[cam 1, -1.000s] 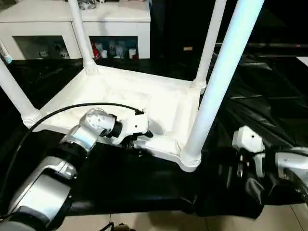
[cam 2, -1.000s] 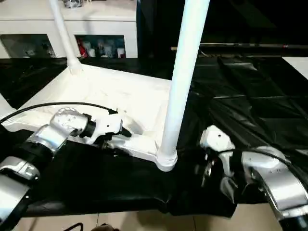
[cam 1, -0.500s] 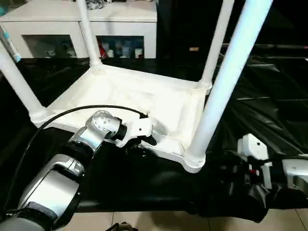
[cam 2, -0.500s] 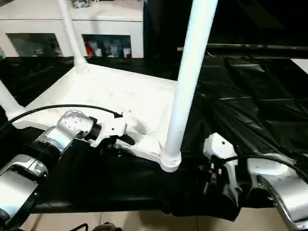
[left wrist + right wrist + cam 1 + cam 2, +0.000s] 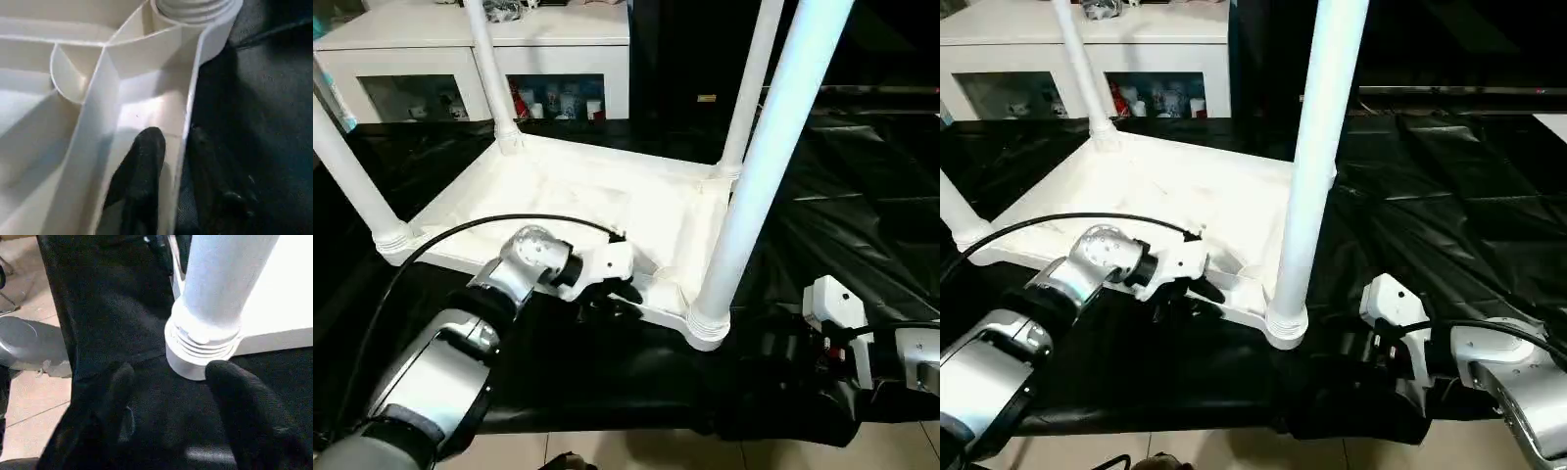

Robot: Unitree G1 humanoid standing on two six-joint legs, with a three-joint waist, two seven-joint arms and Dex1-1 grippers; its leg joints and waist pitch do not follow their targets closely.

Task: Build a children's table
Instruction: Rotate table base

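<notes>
The children's table [image 5: 597, 206] lies upside down on the black-covered bench [image 5: 862, 225], legs up, near its front edge. The left tool [image 5: 168, 166] pinches the table's front rim. The right tool [image 5: 171, 396] is spread beside the corner leg [image 5: 220, 289].

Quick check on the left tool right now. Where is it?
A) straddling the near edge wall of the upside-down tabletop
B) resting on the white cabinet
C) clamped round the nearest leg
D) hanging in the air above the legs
A: in the left wrist view the left tool has one finger inside and one outside the rim of the tabletop, just short of the near corner leg.
</notes>
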